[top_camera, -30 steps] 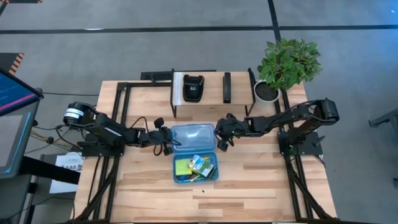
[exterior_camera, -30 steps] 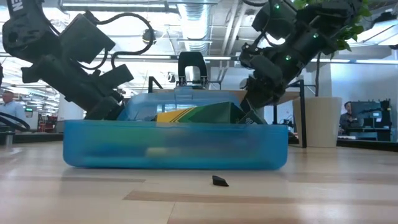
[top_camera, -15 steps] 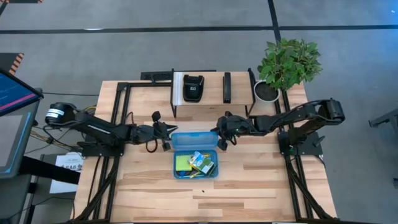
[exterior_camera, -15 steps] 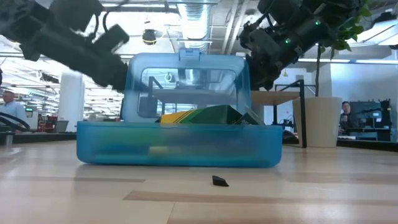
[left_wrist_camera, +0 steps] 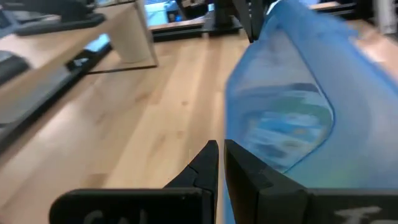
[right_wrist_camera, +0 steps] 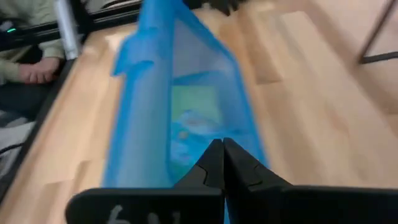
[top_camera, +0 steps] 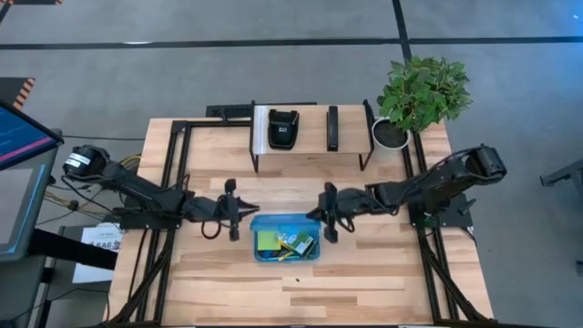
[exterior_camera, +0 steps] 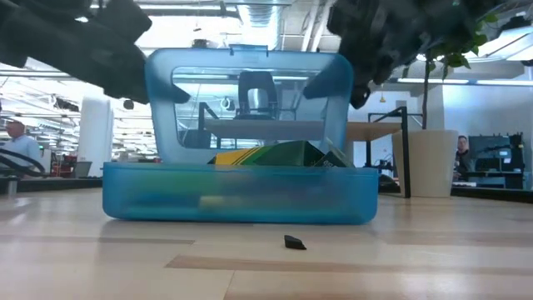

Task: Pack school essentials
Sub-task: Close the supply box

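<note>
- Swinging forward toward the tray, the lid (exterior_camera: pixel 248 104) of the blue case (top_camera: pixel 285 239) now stands about upright; a second ago it lay flat open behind the tray, half a second ago it still leaned back
- Judging from that, the packing itself looks done and the closing step is well under way, with only the last drop and latch left
- School essentials (top_camera: pixel 286 241) sit inside the tray near the table's middle, closer to the near edge: a green pad, a yellow-green box and pencil ends show from above, and the green and yellow box top shows over the front wall in the low view
- Left tool (top_camera: pixel 231 209) is just beside the case's left rear corner, fingers nearly together, pressed against the lid's outer face rather than clamping it
- Right tool (top_camera: pixel 329 212) mirrors it at the right rear corner, fingers likewise almost shut, behind the lid
- Both tools stand on the far side of the contents, with the tilting lid between
- Farther back, the dark rack (top_camera: pixel 310 137) and potted plant (top_camera: pixel 421 91) sit along the far edge, well apart from the case
</note>
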Tool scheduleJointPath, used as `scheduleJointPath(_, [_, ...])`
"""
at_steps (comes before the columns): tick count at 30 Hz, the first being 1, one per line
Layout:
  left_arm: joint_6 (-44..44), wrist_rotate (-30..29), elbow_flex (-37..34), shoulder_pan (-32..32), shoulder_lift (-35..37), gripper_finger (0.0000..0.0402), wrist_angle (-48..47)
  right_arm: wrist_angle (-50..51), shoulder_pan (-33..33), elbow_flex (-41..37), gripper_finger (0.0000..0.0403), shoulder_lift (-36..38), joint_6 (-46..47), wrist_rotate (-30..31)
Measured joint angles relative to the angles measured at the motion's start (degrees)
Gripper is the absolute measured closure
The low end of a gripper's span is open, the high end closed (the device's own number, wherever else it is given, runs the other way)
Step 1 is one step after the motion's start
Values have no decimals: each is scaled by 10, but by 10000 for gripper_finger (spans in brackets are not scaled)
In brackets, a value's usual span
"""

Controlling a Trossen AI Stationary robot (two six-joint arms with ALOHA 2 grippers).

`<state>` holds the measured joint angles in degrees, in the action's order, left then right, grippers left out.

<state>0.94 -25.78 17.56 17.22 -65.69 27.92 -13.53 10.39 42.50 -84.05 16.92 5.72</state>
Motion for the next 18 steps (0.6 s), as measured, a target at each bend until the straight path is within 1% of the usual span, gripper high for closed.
scheduleJointPath(5, [35, 0, 0, 46, 0, 386, 0, -4, 43, 0, 390, -4, 28, 4])
scheduleJointPath(8, [53, -4, 0, 67, 0, 386, 0, -22, 62, 0, 390, -24, 38, 13])
scheduleJointPath(10, [63, -4, 0, 77, 0, 386, 0, -60, 70, 1, 390, -49, 45, 14])
scheduleJointPath(12, [75, -5, 0, 85, -4, 386, 6, -70, 74, 0, 390, -71, 52, 13])
scheduleJointPath(15, [88, -4, -1, 99, -28, 386, 30, -101, 77, 0, 390, -105, 67, 2])
scheduleJointPath(18, [98, -1, -1, 115, -83, 386, 88, -116, 82, 0, 390, -126, 83, -1])
